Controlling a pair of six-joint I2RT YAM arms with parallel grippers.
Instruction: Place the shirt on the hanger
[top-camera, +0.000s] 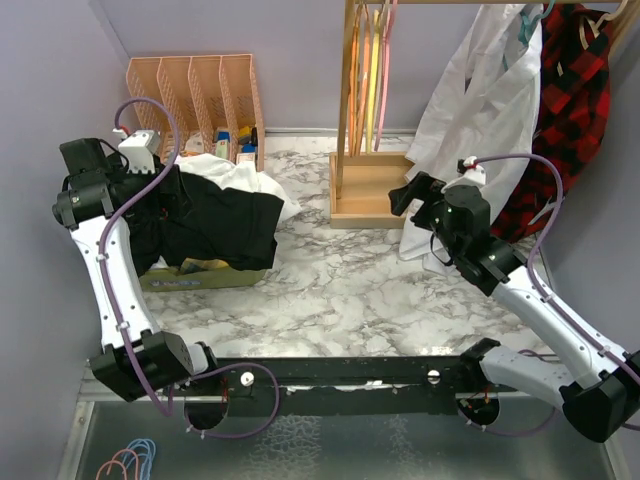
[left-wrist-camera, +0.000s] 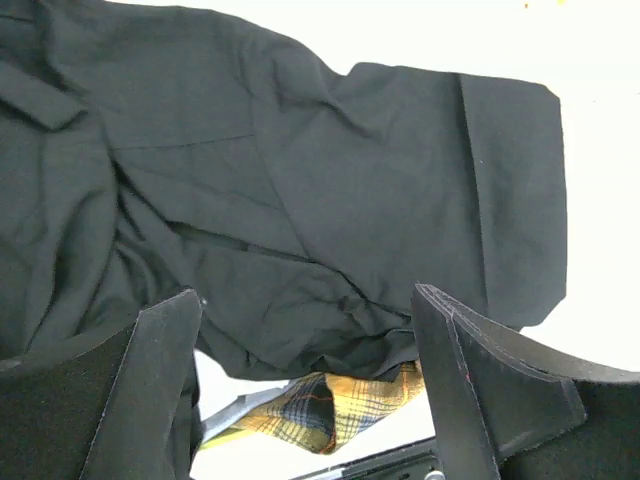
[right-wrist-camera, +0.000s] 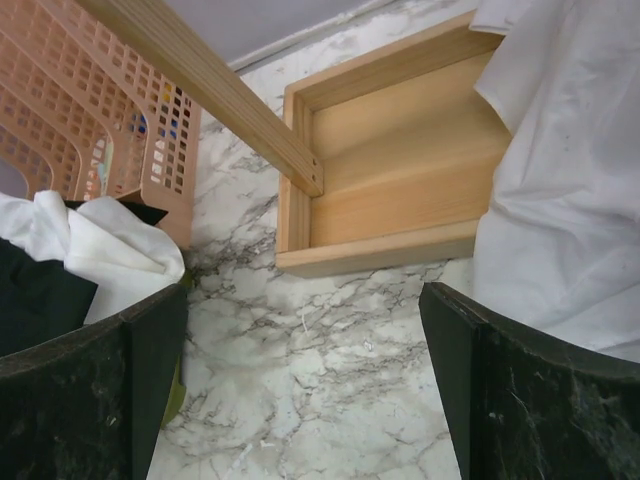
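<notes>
The black shirt (top-camera: 220, 225) lies crumpled on a pile at the left of the table and fills the left wrist view (left-wrist-camera: 300, 170). My left gripper (left-wrist-camera: 305, 300) hangs just above it, open and empty; in the top view its dark fingers blend into the cloth. The pink hanger (top-camera: 384, 90) hangs from the wooden rack at the back, beside orange and yellow hangers. My right gripper (top-camera: 405, 195) is open and empty over the marble table, near the rack's base, and it also shows in the right wrist view (right-wrist-camera: 300, 300).
The rack's wooden base tray (top-camera: 370, 195) stands at the back centre. A peach file organiser (top-camera: 195, 95) stands back left. A white shirt (top-camera: 490, 110) and a red plaid shirt (top-camera: 570, 120) hang at the right. White cloth (top-camera: 255, 180) and yellow plaid cloth (left-wrist-camera: 330, 405) lie by the black shirt.
</notes>
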